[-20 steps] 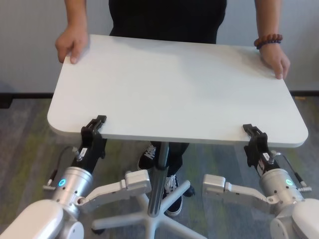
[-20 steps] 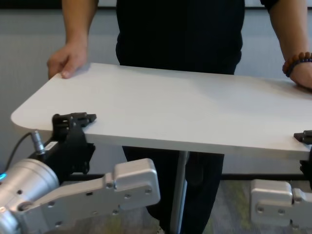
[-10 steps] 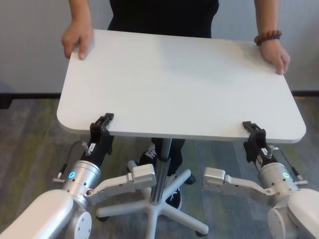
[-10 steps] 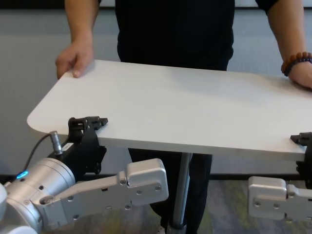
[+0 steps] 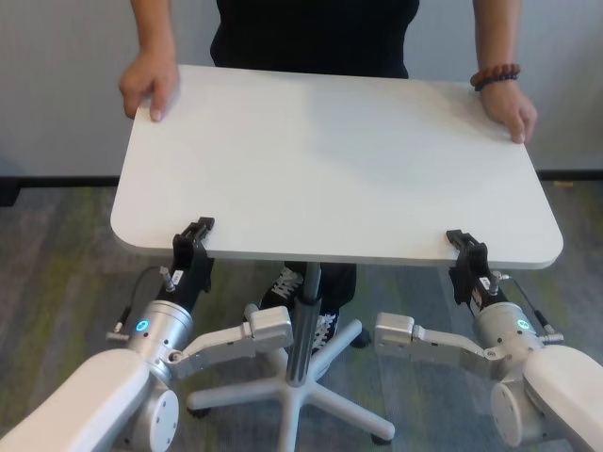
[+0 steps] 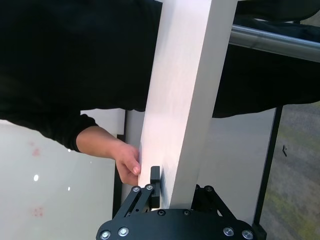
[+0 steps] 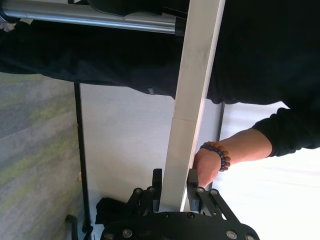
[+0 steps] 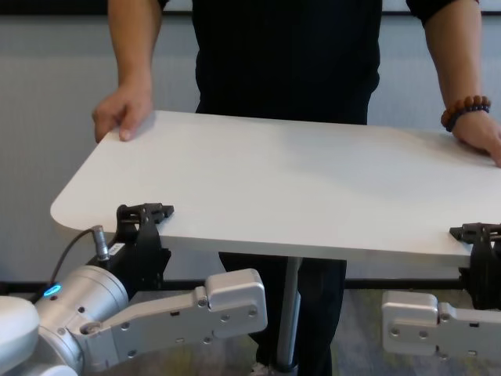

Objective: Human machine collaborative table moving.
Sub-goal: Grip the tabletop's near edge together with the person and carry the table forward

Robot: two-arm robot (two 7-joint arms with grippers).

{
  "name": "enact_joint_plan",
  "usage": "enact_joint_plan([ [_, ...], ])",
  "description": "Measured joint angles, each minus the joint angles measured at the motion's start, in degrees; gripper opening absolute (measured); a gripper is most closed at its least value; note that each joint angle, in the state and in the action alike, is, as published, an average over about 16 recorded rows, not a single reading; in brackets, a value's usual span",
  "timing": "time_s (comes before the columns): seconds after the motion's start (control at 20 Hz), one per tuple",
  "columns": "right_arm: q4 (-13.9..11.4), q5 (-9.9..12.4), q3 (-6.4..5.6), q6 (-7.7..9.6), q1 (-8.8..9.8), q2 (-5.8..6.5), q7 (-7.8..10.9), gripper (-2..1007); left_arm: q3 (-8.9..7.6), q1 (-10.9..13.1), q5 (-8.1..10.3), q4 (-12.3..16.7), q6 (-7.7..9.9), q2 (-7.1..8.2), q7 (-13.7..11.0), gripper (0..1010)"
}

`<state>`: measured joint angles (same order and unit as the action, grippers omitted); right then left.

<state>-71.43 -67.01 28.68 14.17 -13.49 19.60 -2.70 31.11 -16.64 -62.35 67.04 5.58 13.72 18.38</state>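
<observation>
The white table (image 5: 330,160) (image 8: 297,180) stands on a slim metal post (image 5: 303,320) between me and the human (image 5: 316,33), who wears a black top and rests both hands on the far corners. A brown beaded bracelet (image 5: 495,75) is on the wrist at the far right. My left gripper (image 5: 193,233) (image 8: 145,215) is shut on the table's near edge at the left. My right gripper (image 5: 462,242) (image 8: 473,233) is shut on the near edge at the right. The wrist views show the tabletop edge (image 6: 180,100) (image 7: 192,100) clamped between each pair of jaws.
A white star-shaped wheeled base (image 5: 301,400) sits on the grey-green carpet (image 5: 57,273) under the table. The human's black shoes (image 5: 283,292) stand beside the post. A pale wall (image 5: 57,85) with a dark skirting runs behind.
The table has shifted slightly away from me, with both grippers following while still clamped. The human's hands moved along with it.
</observation>
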Motion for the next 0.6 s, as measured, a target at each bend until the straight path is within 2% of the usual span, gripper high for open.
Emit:
enact_joint_plan([
  [0.25,3.03,0.46,1.08,-0.49,-1.66,-0.73,-0.78,268,0.83,-1.47,0.04,-3.21,-0.06,-0.72,0.95,268],
  [0.6,5.52,1.10,2.16,-0.86,-2.96,-1.21,-1.50,268,1.86,-2.79,0.11,-6.33,-0.12,-1.52,1.89,268],
])
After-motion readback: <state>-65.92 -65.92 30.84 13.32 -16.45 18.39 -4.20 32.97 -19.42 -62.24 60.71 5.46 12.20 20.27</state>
